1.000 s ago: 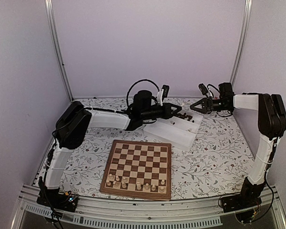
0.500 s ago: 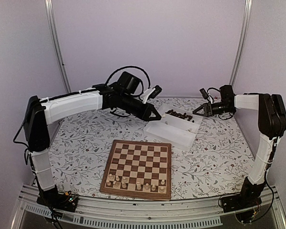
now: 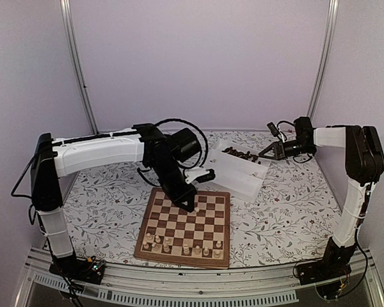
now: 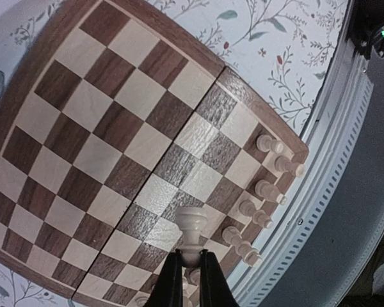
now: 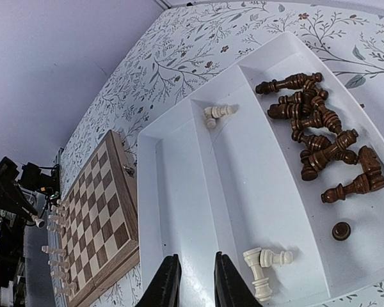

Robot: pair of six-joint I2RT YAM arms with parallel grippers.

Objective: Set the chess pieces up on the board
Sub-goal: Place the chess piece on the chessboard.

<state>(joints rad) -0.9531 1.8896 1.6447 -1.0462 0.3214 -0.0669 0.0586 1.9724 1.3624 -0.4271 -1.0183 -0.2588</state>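
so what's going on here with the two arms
The left gripper holds a pale chess piece over the board, where a few pale pieces stand along the near edge. The right gripper hovers, slightly open and empty, over the white tray that holds the dark pieces and a few pale ones.

Left jaws, piece (image 4: 192, 225) now over board (image 4: 109, 137)
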